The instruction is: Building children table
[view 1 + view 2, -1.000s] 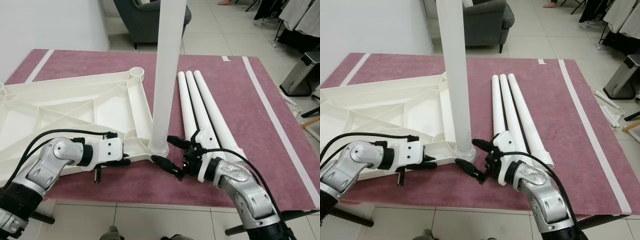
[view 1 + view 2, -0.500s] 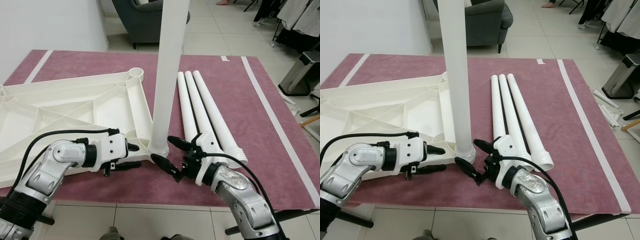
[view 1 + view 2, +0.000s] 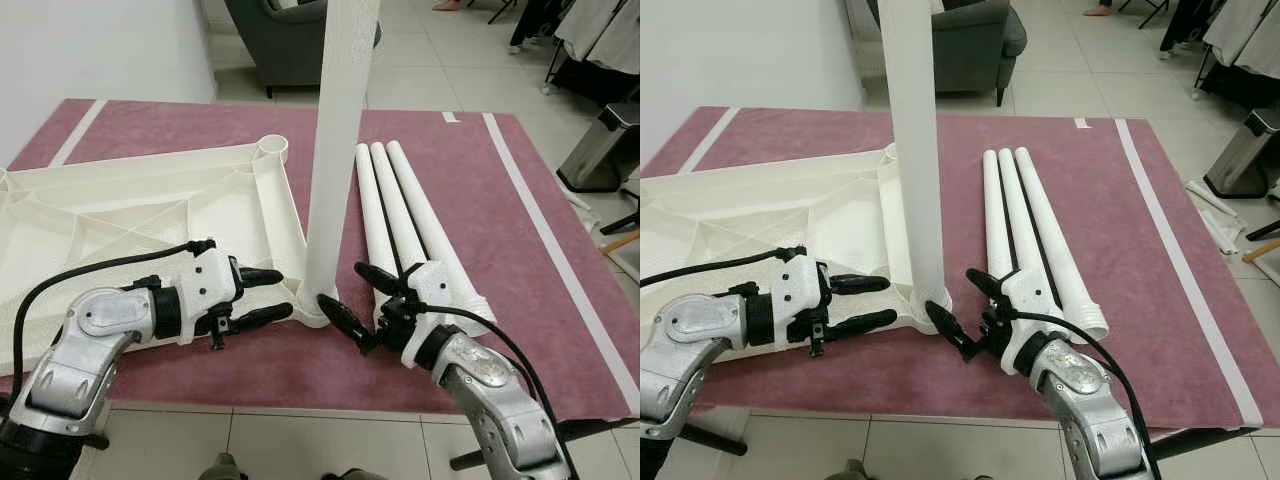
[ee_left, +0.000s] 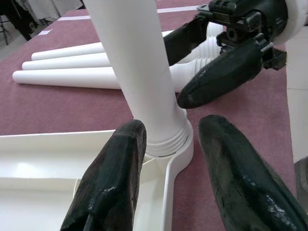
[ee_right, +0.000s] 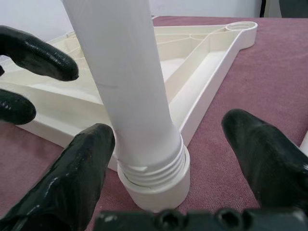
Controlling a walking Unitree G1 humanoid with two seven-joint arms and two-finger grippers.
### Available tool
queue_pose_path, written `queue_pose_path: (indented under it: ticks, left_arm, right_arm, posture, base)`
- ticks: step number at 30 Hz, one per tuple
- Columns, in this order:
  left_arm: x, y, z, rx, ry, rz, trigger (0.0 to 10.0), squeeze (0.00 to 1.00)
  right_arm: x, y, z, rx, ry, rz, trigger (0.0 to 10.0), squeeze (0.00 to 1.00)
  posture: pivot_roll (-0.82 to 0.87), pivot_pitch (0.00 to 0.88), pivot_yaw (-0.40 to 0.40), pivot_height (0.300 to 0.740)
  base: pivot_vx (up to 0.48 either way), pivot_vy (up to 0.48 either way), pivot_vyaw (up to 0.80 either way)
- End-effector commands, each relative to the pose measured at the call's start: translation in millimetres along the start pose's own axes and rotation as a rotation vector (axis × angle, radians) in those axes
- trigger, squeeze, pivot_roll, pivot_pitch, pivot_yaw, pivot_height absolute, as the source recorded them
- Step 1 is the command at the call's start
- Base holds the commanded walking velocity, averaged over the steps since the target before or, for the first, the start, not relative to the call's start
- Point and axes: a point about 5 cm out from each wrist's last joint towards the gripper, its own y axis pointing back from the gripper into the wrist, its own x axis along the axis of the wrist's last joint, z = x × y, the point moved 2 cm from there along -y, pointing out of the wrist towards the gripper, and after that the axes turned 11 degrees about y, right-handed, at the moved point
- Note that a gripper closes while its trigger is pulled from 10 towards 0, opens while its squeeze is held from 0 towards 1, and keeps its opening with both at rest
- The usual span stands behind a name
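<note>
At the near corner of the white ribbed plastic tabletop (image 3: pixel 150 215), which lies upside down on the maroon rug (image 3: pixel 500 230), a tall white plastic tube leg (image 3: pixel 335 150) stands upright in the round corner socket (image 5: pixel 159 185), its threaded end showing just above the socket rim. The tabletop spreads over the left half of the rug, and its far corner carries another round socket (image 3: pixel 272 148)

The left gripper (image 3: pixel 268 296) reaches in from the left with its two black fingers (image 4: pixel 115 178) spread wide, their tips just short of the leg's base and not touching it. The right gripper (image 3: pixel 355 300) comes from the right, its fingers (image 5: pixel 79 173) also wide apart, one on each side of the socket and holding nothing

Just right of the upright leg, three more white tube legs (image 3: pixel 400 220) lie side by side on the rug, pointing toward its far edge, their threaded ends close to the right gripper's wrist

Beyond the rug's far edge stands a dark grey armchair (image 3: pixel 970 45) on the pale tiled floor (image 3: pixel 450 60), and a grey pedal bin (image 3: pixel 600 150) sits off the right edge
</note>
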Motion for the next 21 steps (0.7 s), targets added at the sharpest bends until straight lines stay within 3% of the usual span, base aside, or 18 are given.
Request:
queue_pose_path:
  ticks: [1,4,5,9,12,15,21]
  left_arm:
    - [-1,-1.7,-16.7,0.349,0.030,0.043,10.0,0.00]
    - [-8,-7.1,-16.6,0.386,0.030,0.011,10.0,0.00]
    - [-21,-12.4,-20.3,0.433,0.012,-0.063,10.0,0.00]
    - [-25,-13.8,-24.6,0.451,0.005,-0.091,10.0,0.00]
    - [-25,-14.1,-26.4,0.453,0.006,-0.095,10.0,0.00]
    - [-26,-13.7,-29.7,0.457,0.007,-0.110,10.0,0.00]
    - [-28,-12.4,-33.5,0.479,0.001,-0.139,10.0,0.00]
  right_arm:
    - [4,0.1,-3.6,0.039,0.012,0.007,10.0,0.00]
    - [8,-1.0,-3.4,0.066,0.031,0.016,10.0,0.00]
    - [16,-0.1,-4.9,0.163,0.072,0.028,10.0,0.00]
    - [18,3.1,-6.5,0.246,0.109,0.021,10.0,0.00]
    - [19,2.8,-4.1,0.262,0.129,0.019,10.0,0.00]
    - [27,-6.5,8.7,0.256,0.176,0.037,10.0,0.00]
    - [36,-18.8,15.2,0.256,0.201,0.073,10.0,0.00]
  posture:
    - [0.07,0.101,0.006,0.740]
    - [0.07,0.100,0.002,0.740]
    - [0.07,0.099,0.002,0.740]
    - [0.07,0.098,0.003,0.740]
    - [0.07,0.097,0.006,0.740]
    - [0.07,0.095,0.008,0.740]
    - [0.07,0.092,0.005,0.740]
  base:
    - [0.000,0.000,0.00]
    - [0.000,0.000,0.00]
    - [0.000,0.000,0.00]
    - [0.000,0.000,0.00]
    - [0.000,0.000,0.00]
    - [0.000,0.000,0.00]
    - [0.000,0.000,0.00]
